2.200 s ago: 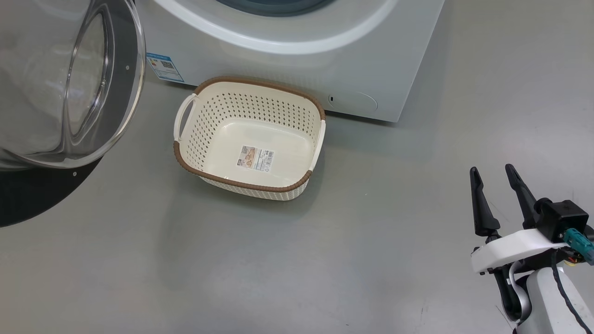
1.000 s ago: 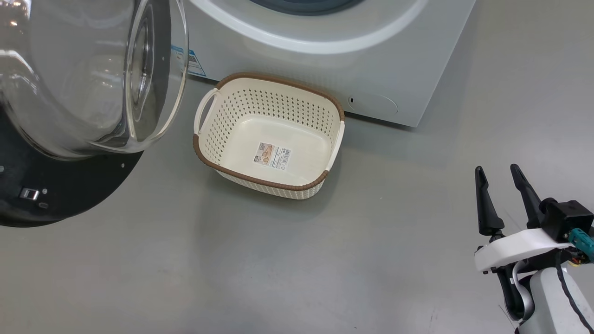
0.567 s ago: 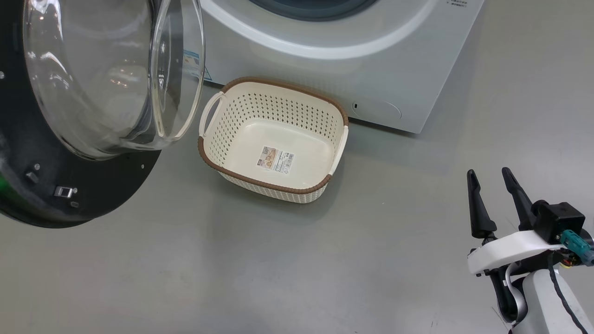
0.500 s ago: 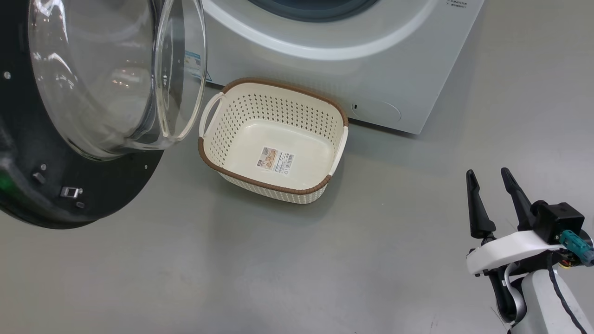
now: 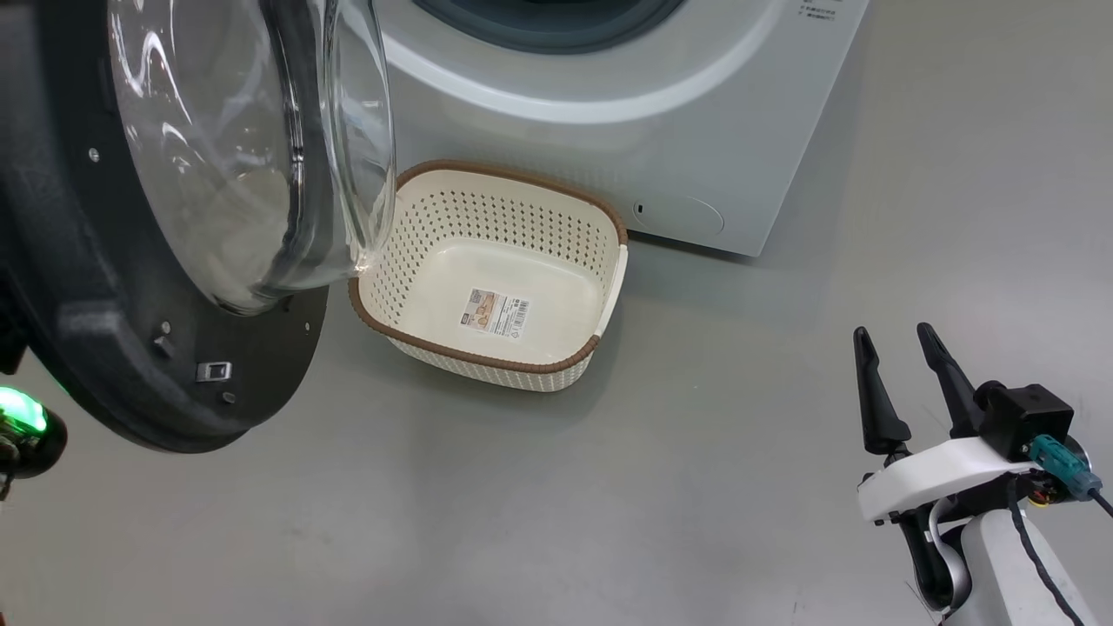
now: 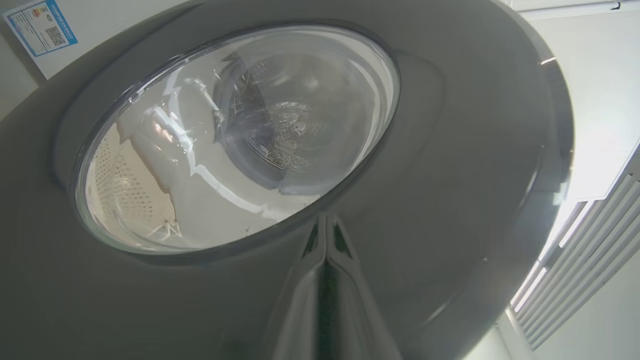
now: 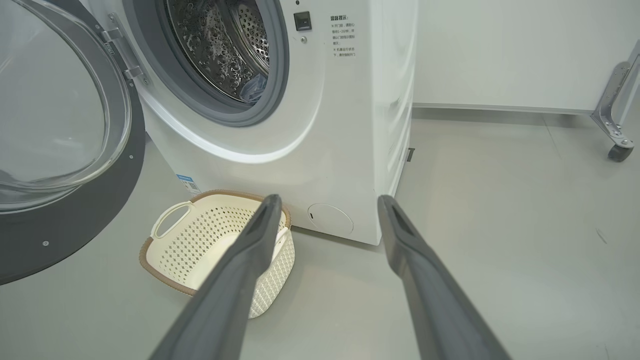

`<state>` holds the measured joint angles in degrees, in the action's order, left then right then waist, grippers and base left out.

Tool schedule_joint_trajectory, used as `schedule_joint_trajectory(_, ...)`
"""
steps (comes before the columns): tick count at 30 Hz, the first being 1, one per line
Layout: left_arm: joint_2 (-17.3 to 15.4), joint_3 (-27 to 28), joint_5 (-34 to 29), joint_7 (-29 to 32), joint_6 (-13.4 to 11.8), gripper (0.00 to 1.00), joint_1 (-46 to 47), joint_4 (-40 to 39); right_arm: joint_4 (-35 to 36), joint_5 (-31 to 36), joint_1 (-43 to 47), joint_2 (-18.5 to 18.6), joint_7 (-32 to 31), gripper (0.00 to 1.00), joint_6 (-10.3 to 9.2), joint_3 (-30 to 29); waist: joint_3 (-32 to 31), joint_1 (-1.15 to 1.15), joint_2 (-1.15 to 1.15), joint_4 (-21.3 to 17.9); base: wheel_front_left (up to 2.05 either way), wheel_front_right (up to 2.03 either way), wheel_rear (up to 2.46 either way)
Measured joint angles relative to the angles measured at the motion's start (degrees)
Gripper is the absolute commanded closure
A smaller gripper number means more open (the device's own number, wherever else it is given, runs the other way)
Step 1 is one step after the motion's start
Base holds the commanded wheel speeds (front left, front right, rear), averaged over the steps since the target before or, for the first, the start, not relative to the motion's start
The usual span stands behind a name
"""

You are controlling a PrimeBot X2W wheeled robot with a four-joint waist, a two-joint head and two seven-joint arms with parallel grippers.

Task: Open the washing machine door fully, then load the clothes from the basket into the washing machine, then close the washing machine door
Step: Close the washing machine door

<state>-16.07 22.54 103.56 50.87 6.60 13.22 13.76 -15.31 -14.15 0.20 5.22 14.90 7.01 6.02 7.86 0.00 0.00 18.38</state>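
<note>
washing machine door (image 5: pixel 104 287) open, left of basket (image 5: pixel 487 365) | left gripper (image 6: pixel 325 235) jaws together, tips at door's black rim | right gripper (image 5: pixel 892 333) jaws apart, near right

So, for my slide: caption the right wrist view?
Open right tool faces the washer, door swung open, basket on the floor.
</note>
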Motion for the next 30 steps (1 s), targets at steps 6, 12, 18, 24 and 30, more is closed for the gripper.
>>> schedule_joint_trajectory(6, 1.2, -1.8, 0.7, 2.2, 0.0, 1.0, -0.9, -2.1, -0.3, -0.5, 0.0, -0.2, 0.0, 0.0, 0.0, -0.1, -0.3, 0.0, 0.0, -1.3, 0.0, 0.0, 0.0)
schedule_joint_trajectory(12, 3.2, -3.6, 1.9, 3.5, 0.0, 1.0, -1.2, -4.4, -0.4, -0.5, 0.0, -0.5, 0.0, 0.0, 0.0, -0.2, -0.3, 0.0, 0.0, -2.9, 0.0, 0.0, 0.0)
schedule_joint_trajectory(18, 6.6, -4.2, 3.0, 3.6, 0.0, 1.0, -1.3, -6.0, -0.5, -0.5, 0.0, -0.9, 0.0, 0.0, 0.0, 0.1, -0.4, 0.0, 0.0, -4.7, 0.0, 0.0, 0.0)
schedule_joint_trajectory(24, 8.4, -4.5, 3.0, 3.5, 0.2, 1.0, -1.3, -7.3, -0.6, -0.5, -1.0, -1.1, 0.0, 0.0, 0.0, 0.2, -0.5, 0.0, 0.0, -7.5, 0.0, 0.0, 0.0)
schedule_joint_trajectory(30, 9.8, -4.3, 2.9, 2.5, 0.5, 1.0, -1.3, -8.3, -0.9, -0.5, -1.0, -1.4, 0.0, 0.0, 0.0, 0.0, -0.6, 0.0, 0.0, -11.0, 0.0, 0.0, 0.0)
